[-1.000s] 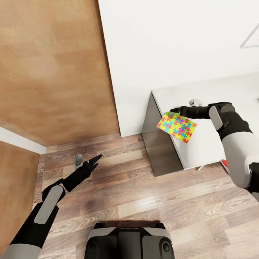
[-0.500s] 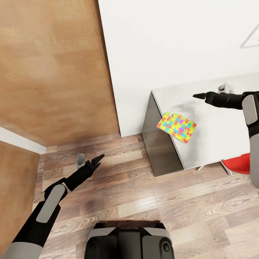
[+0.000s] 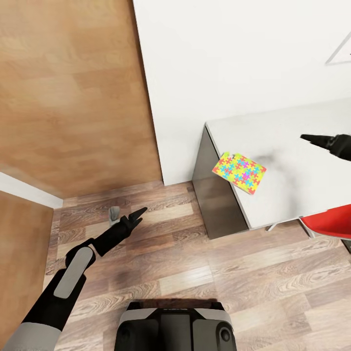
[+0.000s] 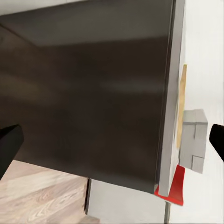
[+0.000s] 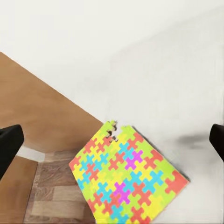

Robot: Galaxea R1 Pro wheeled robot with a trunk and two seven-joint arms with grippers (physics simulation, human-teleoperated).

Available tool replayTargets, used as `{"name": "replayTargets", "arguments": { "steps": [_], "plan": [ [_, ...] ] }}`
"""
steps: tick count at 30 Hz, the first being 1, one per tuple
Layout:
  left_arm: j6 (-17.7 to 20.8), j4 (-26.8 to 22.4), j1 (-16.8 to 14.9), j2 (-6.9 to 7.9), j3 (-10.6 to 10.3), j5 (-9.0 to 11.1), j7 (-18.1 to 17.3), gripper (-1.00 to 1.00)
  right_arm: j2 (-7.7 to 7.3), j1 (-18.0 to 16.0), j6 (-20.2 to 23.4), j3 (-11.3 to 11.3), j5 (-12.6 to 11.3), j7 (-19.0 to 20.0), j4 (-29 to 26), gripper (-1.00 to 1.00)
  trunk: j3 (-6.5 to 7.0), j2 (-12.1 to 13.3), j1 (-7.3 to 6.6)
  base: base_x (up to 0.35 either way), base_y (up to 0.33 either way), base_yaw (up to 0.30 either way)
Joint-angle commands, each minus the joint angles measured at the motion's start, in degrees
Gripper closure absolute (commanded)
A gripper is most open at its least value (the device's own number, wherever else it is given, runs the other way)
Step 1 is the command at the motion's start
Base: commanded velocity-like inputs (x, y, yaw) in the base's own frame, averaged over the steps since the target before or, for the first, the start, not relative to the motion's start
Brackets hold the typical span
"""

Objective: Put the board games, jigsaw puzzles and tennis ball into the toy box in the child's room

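Nearest to us, our left hand (image 3: 137, 215) hangs low over the wooden floor (image 3: 185, 263), on the near left, its fingers spread in an open V and carrying nothing; its wrist view shows both fingertips at the picture's edges, well apart, so we read it as released. Farther on and to the right stands the white bench (image 3: 287, 165), and midway along its left edge lies the jigsaw puzzle (image 3: 239, 172), flat, with one edge jutting past the bench's left side over the dark end panel (image 3: 214, 195). That overhang is our chief worry: we judge that a push from the right, or a grasp that slides the thin sheet rather than lifting it, could tip it off onto the floor. A red chair (image 3: 331, 222) sits at the bench's near right edge, where our right forearm could catch it on a low reach. Farther right, our right hand (image 3: 312, 139) is above the bench top, well apart from the puzzle and pointing toward it; its wrist view shows its fingertips wide apart and nothing between them, so it is released. The puzzle lies flat against the surface, so we think closing on it cleanly will be awkward. Beyond the bench rises the white wall (image 3: 234, 58).
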Motion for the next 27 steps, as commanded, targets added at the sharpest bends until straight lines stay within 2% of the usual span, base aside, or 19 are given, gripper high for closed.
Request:
{"name": "replayTargets", "arguments": {
  "steps": [1,2,3,6,7,9,10,12,13,14,15,17,18,19,20,22,25,27],
  "plan": [
    [0.3,0.3,-0.2,0.01,-0.2,0.3,-0.9,-1.00,-0.91,3.7,0.5,-2.0,-1.0,2.8,-2.8,-1.00,-0.07,-0.1,0.03,0.000,0.000,0.000],
    [0.4,0.8,-0.4,-0.04,-0.2,0.3,-1.7,-1.00,-1.59,7.7,0.8,-4.2,-2.0,5.1,-5.6,-1.00,-0.07,-0.1,0.03,0.000,0.000,0.000],
    [0.4,0.8,-0.4,-0.04,-0.2,0.3,-1.7,-1.00,-1.59,7.7,0.8,-4.2,-2.0,5.1,-5.6,-1.00,-0.07,-0.1,0.03,0.000,0.000,0.000],
    [0.8,2.3,-1.3,-0.12,-0.4,0.1,-3.6,-1.00,-2.38,20.2,0.9,-12.3,-3.9,11.6,-12.8,-1.00,-0.07,-0.1,0.03,0.000,0.000,0.000],
    [0.8,2.3,-1.3,-0.12,-0.4,0.1,-3.6,-1.00,-2.38,20.2,0.9,-12.3,-3.9,11.6,-12.8,-1.00,-0.07,-0.1,0.03,0.000,0.000,0.000],
    [1.0,3.2,-1.7,-0.20,-0.5,0.1,-4.2,-1.00,-2.00,28.2,0.6,-18.1,-4.7,16.0,-15.9,-1.00,-0.07,-0.1,0.03,0.000,0.000,0.000],
    [1.0,3.2,-1.7,-0.20,-0.5,0.1,-4.2,-1.00,-2.00,28.2,0.6,-18.1,-4.7,16.0,-15.9,-1.00,-0.07,-0.1,0.03,0.000,0.000,0.000],
    [1.1,3.7,-2.3,-0.38,-0.5,0.0,-4.6,-1.00,-1.01,34.9,-0.2,-23.5,-5.2,20.3,-17.9,-1.00,-0.07,-0.1,0.03,0.000,0.000,0.000],
    [1.1,3.7,-2.3,-0.38,-0.5,0.0,-4.6,-1.00,-1.01,34.9,-0.2,-23.5,-5.2,20.3,-17.9,-1.00,-0.07,-0.1,0.03,0.000,0.000,0.000],
    [1.2,3.8,-2.7,-0.45,-0.6,0.0,-4.8,-1.00,-0.44,37.5,-0.8,-25.8,-5.3,22.1,-18.6,-1.00,-0.07,-0.1,0.03,0.000,0.000,0.000],
    [1.2,3.8,-2.7,-0.45,-0.6,0.0,-4.8,-1.00,-0.44,37.5,-0.8,-25.8,-5.3,22.1,-18.6,-1.00,-0.07,-0.1,0.03,0.000,0.000,0.000],
    [1.4,4.0,-3.3,-0.52,-0.7,-0.1,-4.9,-1.00,0.64,41.5,-2.2,-29.6,-5.6,24.6,-19.6,-1.00,-0.07,-0.1,0.03,0.000,0.000,0.000],
    [1.8,4.1,-4.0,-0.58,-0.8,-0.1,-5.0,-1.00,0.64,41.5,-2.2,-29.6,-5.6,24.6,-19.6,-1.00,-0.07,-0.1,0.03,0.000,0.000,0.000],
    [2.3,4.2,-4.7,-0.63,-1.1,-0.1,-5.1,-1.00,1.15,42.9,-2.9,-31.1,-5.7,25.4,-20.0,-1.00,-0.07,-0.1,0.03,0.000,0.000,0.000],
    [2.3,4.2,-4.7,-0.63,-1.1,-0.1,-5.1,-1.00,1.15,42.9,-2.9,-31.1,-5.7,25.4,-20.0,-1.00,-0.07,-0.1,0.03,0.000,0.000,0.000],
    [3.8,4.4,-6.1,-0.70,-1.9,-0.1,-5.2,-1.00,2.34,45.1,-4.1,-33.3,-5.8,26.7,-20.5,-1.00,-0.07,-0.1,0.03,0.000,0.000,0.000],
    [4.5,4.4,-6.7,-0.72,-2.2,-0.1,-5.2,-1.00,3.01,45.9,-4.6,-34.1,-5.8,27.2,-20.7,-1.00,-0.07,-0.1,0.03,0.000,0.000,0.000],
    [5.8,4.6,-7.6,-0.74,-2.7,0.0,-5.4,-1.00,4.15,47.0,-5.3,-35.2,-5.9,27.8,-21.0,-1.00,-0.07,-0.1,0.03,0.000,0.000,0.000]
  ]
}}
